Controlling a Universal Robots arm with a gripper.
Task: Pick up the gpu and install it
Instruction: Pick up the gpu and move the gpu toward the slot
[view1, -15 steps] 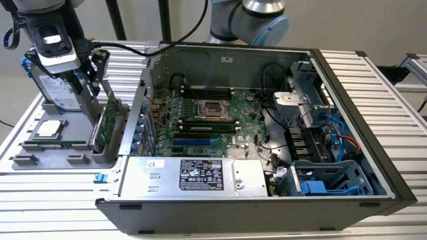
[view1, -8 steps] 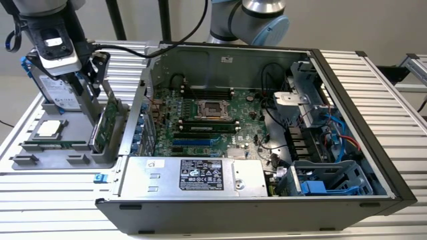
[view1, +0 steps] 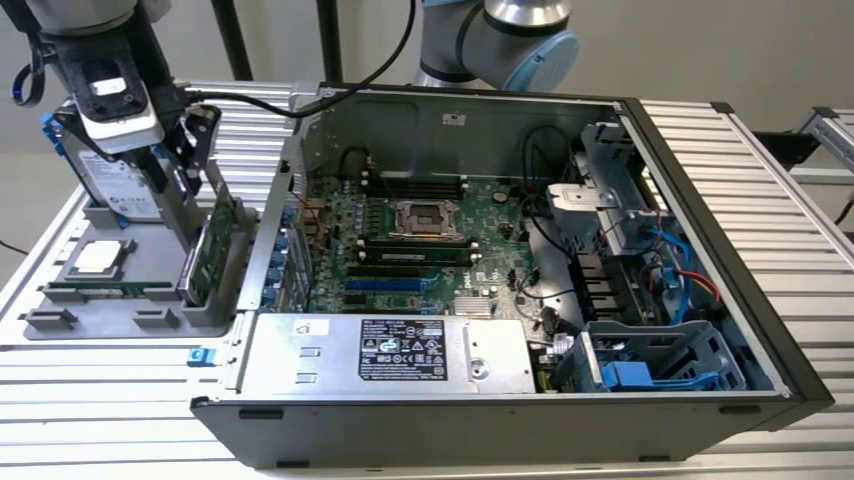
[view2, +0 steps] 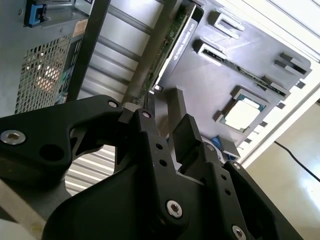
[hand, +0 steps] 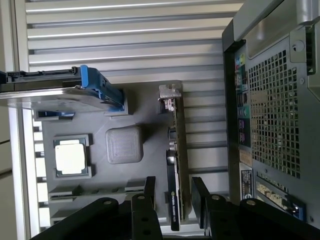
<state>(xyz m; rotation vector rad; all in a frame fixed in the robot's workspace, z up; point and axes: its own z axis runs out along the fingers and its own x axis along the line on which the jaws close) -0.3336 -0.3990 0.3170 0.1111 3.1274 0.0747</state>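
Fingers of gripper (hand: 175, 187) spread, set either side of gpu (hand: 176, 140); no contact seen. Card stood on edge in grey holder (hand: 145, 115) beside PC case (hand: 270, 100). Grip best taken squarely on flat faces, card kept vertical. Long axis laid parallel to case rear panel; silver bracket (hand: 170, 95) pointed toward hard drive (hand: 50, 92).

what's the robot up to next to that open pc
The robot arm's black gripper hangs over the grey plastic parts holder beside the open black computer case. Its fingers are open, one on each side of the gpu, a flat green card with a silver metal bracket standing on edge in the holder. The card is not yet gripped or lifted.
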